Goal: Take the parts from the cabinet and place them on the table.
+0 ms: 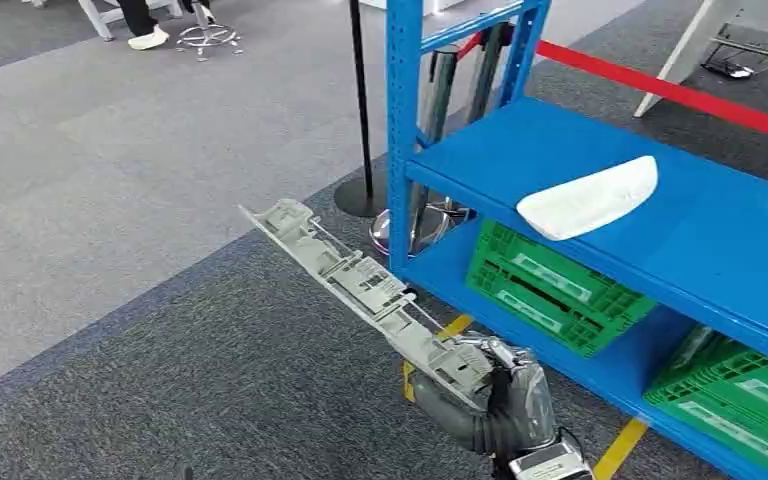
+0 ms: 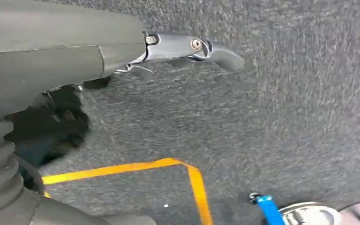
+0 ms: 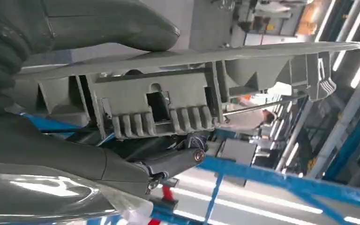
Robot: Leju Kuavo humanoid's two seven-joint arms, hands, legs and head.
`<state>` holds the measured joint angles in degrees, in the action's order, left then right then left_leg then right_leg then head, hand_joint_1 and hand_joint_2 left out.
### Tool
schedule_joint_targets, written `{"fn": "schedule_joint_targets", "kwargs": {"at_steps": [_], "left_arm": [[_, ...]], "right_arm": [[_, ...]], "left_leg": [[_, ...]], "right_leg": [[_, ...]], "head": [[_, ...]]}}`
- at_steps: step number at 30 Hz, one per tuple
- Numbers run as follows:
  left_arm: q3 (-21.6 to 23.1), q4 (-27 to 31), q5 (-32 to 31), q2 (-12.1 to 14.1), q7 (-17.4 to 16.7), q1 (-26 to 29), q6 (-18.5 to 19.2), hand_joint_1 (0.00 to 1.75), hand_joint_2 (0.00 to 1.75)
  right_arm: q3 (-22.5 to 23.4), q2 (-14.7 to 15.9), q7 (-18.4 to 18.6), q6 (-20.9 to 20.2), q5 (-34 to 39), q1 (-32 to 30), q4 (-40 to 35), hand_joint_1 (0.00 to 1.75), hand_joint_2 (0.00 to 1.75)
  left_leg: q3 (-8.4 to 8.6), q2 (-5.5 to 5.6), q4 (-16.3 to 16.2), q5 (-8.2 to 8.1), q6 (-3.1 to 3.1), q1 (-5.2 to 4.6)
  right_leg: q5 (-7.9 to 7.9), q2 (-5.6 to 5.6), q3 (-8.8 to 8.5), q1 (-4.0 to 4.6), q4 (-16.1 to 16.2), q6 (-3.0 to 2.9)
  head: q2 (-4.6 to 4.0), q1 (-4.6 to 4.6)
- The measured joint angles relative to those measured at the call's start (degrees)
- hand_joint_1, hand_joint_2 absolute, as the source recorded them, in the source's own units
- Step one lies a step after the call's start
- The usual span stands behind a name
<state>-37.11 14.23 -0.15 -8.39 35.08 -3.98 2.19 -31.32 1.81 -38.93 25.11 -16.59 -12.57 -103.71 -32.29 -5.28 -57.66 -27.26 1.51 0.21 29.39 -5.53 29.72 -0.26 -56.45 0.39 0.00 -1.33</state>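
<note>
The long grey ribbed plastic part is out of the blue steel shelving cabinet, held by one end in the right hand, whose fingers wrap it and whose thumb presses its flat face, so most of its length juts away from the cabinet over the grey carpet floor. Gripped so near the end, it could lever loose or swing into the cabinet's blue upright post during a turn. A white curved plastic part lies on the cabinet's shelf. The table is out of sight. The left hand hangs near the floor, fingers extended and holding nothing.
</note>
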Motion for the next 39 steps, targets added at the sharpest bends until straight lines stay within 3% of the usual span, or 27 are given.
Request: {"fn": "schedule_joint_targets", "kwargs": {"at_steps": [1,4,5,6,7,9,10,12,14,15,16,19,20,21,22,23,25,26,27,29,30,31,35,36,37,38,39], "left_arm": [[0.0,0.0,0.0,-0.07,0.0,-0.1,0.0,0.0,1.75],[0.0,0.0,0.0,0.0,0.0,0.23,-0.09,0.0,1.75],[0.0,0.0,-0.02,0.04,0.0,0.26,-0.24,0.0,1.75],[-0.04,0.0,-0.02,0.0,0.0,0.26,-0.44,0.0,1.75],[-0.04,0.0,-0.28,0.0,-0.61,0.15,-0.66,0.0,1.75],[-0.13,-0.02,0.0,-0.22,-2.6,0.02,-0.72,0.0,1.75],[-0.39,-0.09,0.39,-0.26,-3.36,0.09,-0.55,0.0,1.75],[-0.98,-0.2,0.88,-0.26,-4.31,0.23,-0.31,0.0,1.75],[-1.46,-0.26,1.33,-0.33,-5.25,0.34,-0.07,0.0,1.75],[-1.64,-0.37,1.42,-0.37,-5.82,0.38,-0.02,0.0,1.75],[-1.94,-0.42,1.62,-0.37,-7.07,0.25,-0.02,0.0,1.75],[-2.89,-0.77,1.66,-0.53,-11.13,0.93,-1.03,0.0,1.75],[-2.91,-0.87,1.12,-0.55,-12.15,1.14,-1.74,0.0,1.75],[-2.93,-0.87,0.66,-0.87,-12.78,1.33,-2.38,0.0,1.75],[-2.93,-0.87,0.39,-1.14,-13.2,1.21,-2.84,0.0,1.75],[-2.93,-0.87,-0.18,-1.33,-13.6,1.01,-3.35,0.0,1.75],[-2.93,-0.87,-0.98,-1.77,-13.7,0.88,-3.76,0.0,1.75],[-2.93,-0.87,-1.2,-1.95,-13.81,0.98,-3.74,0.0,1.75],[-2.93,-0.87,-1.25,-2.1,-13.94,1.12,-3.72,0.0,1.75],[-2.93,-0.87,-1.36,-2.3,-13.97,1.23,-3.58,0.0,1.75],[-2.93,-0.87,-1.38,-2.3,-13.97,1.2,-3.45,0.0,1.75],[-2.93,-0.87,-1.35,-2.38,-13.97,1.0,-3.21,0.0,1.75],[-2.99,-0.87,-1.2,-2.58,-13.84,1.15,-2.78,0.0,1.75],[-2.99,-0.87,-1.2,-2.65,-13.68,1.27,-2.75,0.0,1.75],[-3.02,-0.87,-1.2,-2.73,-13.37,1.29,-2.71,0.0,1.75],[-3.04,-0.87,-1.42,-2.78,-13.27,1.12,-2.71,0.0,1.75],[-3.06,-0.87,-1.74,-2.89,-13.18,0.96,-2.82,0.0,1.75]], "right_arm": [[0.0,0.0,0.0,0.0,-0.02,0.02,-0.02,1.75,1.75],[0.0,0.0,-0.07,-0.04,0.0,0.08,-0.02,1.75,1.75],[0.02,0.0,-0.07,-0.11,0.0,0.18,-0.02,1.75,1.75],[0.05,0.0,-0.09,-0.22,0.0,0.15,-0.02,1.75,1.75],[0.09,0.0,-0.22,-0.42,0.04,0.11,-0.02,1.75,1.75],[0.37,0.0,-0.33,-1.11,0.09,0.02,0.0,1.75,1.75],[0.5,0.0,-0.35,-1.48,0.22,-0.01,0.11,1.75,1.75],[0.7,0.0,-0.42,-2.14,0.57,-0.08,0.24,1.75,1.75],[0.88,0.0,-0.53,-2.97,0.85,0.04,0.22,1.75,1.75],[0.94,0.0,-0.55,-3.35,1.03,0.26,0.24,1.75,1.75],[0.99,-0.02,-0.63,-3.84,1.07,0.3,0.29,1.75,1.75],[1.05,-0.07,-0.66,-4.66,1.14,0.55,0.42,1.75,1.75],[1.14,-0.33,-0.66,-4.68,1.01,0.62,0.48,1.75,1.75],[1.27,-0.65,-0.63,-4.79,0.72,0.66,0.55,1.75,1.75],[1.34,-1.03,-0.66,-4.83,0.66,0.67,0.59,1.75,1.75],[1.47,-1.31,-0.7,-4.89,0.57,0.7,0.72,1.75,1.75],[1.9,-1.64,-0.68,-5.09,0.26,0.69,0.99,1.75,1.75],[2.14,-1.79,-0.66,-5.25,0.15,0.71,1.12,1.75,1.75],[2.36,-1.99,-0.66,-5.49,-0.04,0.73,1.31,1.75,1.75],[2.54,-2.34,-0.57,-5.92,-0.26,0.89,1.36,1.75,1.75],[2.6,-2.54,-0.5,-6.01,-0.28,0.99,1.36,1.75,1.75],[2.73,-2.78,-0.41,-6.23,-0.39,1.05,1.36,1.75,1.75],[3.02,-3.06,-0.22,-6.32,-0.44,1.13,1.36,1.75,1.75],[3.17,-3.13,-0.22,-6.36,-0.42,1.15,1.36,1.75,1.75],[3.35,-3.17,-0.22,-6.4,-0.46,1.19,1.36,1.75,1.75],[3.5,-3.19,-0.31,-6.45,-0.48,1.16,1.33,1.75,1.75],[3.67,-3.19,-0.26,-6.51,-0.5,1.05,1.36,1.75,1.75]], "left_leg": [[-0.31,0.95,0.18,0.57,-0.61,0.13],[-0.99,2.76,0.17,0.65,-1.54,-0.16],[-0.64,3.46,0.59,1.05,-2.13,0.33],[-0.75,4.01,0.58,1.14,-2.39,0.31],[-0.85,4.67,0.58,1.16,-2.78,0.28],[-1.07,6.26,0.57,1.26,-2.99,0.06],[-1.07,7.08,0.56,1.29,-3.05,-0.05],[-1.01,8.77,0.48,1.31,-3.03,-0.11],[-0.92,10.63,0.18,1.23,-2.9,-0.06],[-1.11,11.24,0.02,1.19,-2.72,-0.02],[-1.68,12.06,-0.68,1.14,-2.37,-0.31],[-2.37,13.74,-0.32,1.84,-1.28,0.25],[-2.58,13.83,-0.54,1.62,-1.09,0.15],[-2.86,10.76,-1.45,0.92,-0.76,-0.18],[-4.46,7.98,-4.85,-1.16,-0.43,-0.3],[-6.47,6.65,-9.1,-3.3,-0.26,-0.25],[-10.74,5.76,-18.32,-6.67,-0.08,-0.06],[-11.25,5.72,-19.36,-6.48,-0.03,0.06],[-10.26,5.66,-17.71,-4.89,-0.07,0.14],[-5.39,4.69,-8.41,0.04,-0.46,0.08],[-2.79,3.09,-3.56,1.99,-0.81,-0.09],[-1.59,-0.18,-1.6,0.76,-1.17,-1.09],[-2.27,2.26,-0.84,1.02,-2.27,-1.33],[-1.73,3.16,-0.21,1.4,-2.83,-0.69],[-1.65,3.66,-0.17,1.38,-3.09,-0.68],[-1.73,4.43,-0.18,1.42,-3.39,-0.67],[-1.78,5.33,-0.18,1.44,-3.55,-0.69]], "right_leg": [[0.09,-0.45,0.05,0.09,-0.12,0.32],[0.12,-2.09,-0.34,-0.08,0.15,1.19],[0.84,-0.86,0.33,-0.5,-0.22,1.71],[2.24,2.4,0.8,-0.59,-1.9,1.73],[4.62,4.28,2.51,-0.6,-5.9,1.65],[8.83,5.4,7.31,-0.47,-15.99,1.69],[9.17,5.45,8.78,-0.43,-18.65,1.66],[6.01,5.51,7.78,-0.41,-15.65,1.42],[0.18,7.23,2.89,-0.59,-4.92,1.11],[0.25,10.48,1.61,-0.9,-2.29,1.05],[0.56,11.06,1.08,-1.19,-0.81,1.11],[0.45,9.44,1.02,-0.6,-1.51,0.7],[0.14,8.5,0.78,-1.03,-1.03,0.21],[0.11,7.74,0.57,-0.99,-0.9,0.11],[0.23,6.74,0.49,-0.86,-0.9,-0.21],[0.33,5.8,0.44,-0.74,-0.93,-0.36],[0.58,3.65,0.3,-0.58,-0.95,-0.68],[0.68,2.85,0.23,-0.56,-0.97,-0.7],[0.82,2.02,0.1,-0.53,-0.97,-0.67],[1.13,0.74,-0.38,-0.52,-0.98,-0.47],[1.33,0.19,-0.68,-0.49,-0.97,-0.3],[1.59,-0.37,-0.67,-0.16,-0.99,0.12],[2.02,-3.03,-1.25,0.06,-0.68,1.17],[2.75,-2.51,-0.86,-0.27,-0.82,1.64],[4.0,1.1,-0.52,-0.31,-2.45,1.75],[6.14,3.82,1.48,-0.36,-6.78,1.74],[8.3,4.92,4.13,-0.36,-11.98,1.75]], "head": [[0.0,0.24],[0.0,0.21],[0.0,0.21],[0.0,0.48],[0.0,0.65],[0.0,0.89],[0.0,0.87],[0.0,0.89],[0.0,0.91],[0.0,0.91],[0.0,0.85],[0.0,0.87],[0.0,0.83],[0.0,0.66],[0.0,0.17],[0.0,0.32],[0.0,0.28],[0.0,0.28],[0.0,0.28],[0.0,0.28],[0.0,0.26],[0.0,0.24],[0.0,0.3],[0.0,0.36],[0.0,0.61],[0.0,0.8],[0.0,0.96]]}}
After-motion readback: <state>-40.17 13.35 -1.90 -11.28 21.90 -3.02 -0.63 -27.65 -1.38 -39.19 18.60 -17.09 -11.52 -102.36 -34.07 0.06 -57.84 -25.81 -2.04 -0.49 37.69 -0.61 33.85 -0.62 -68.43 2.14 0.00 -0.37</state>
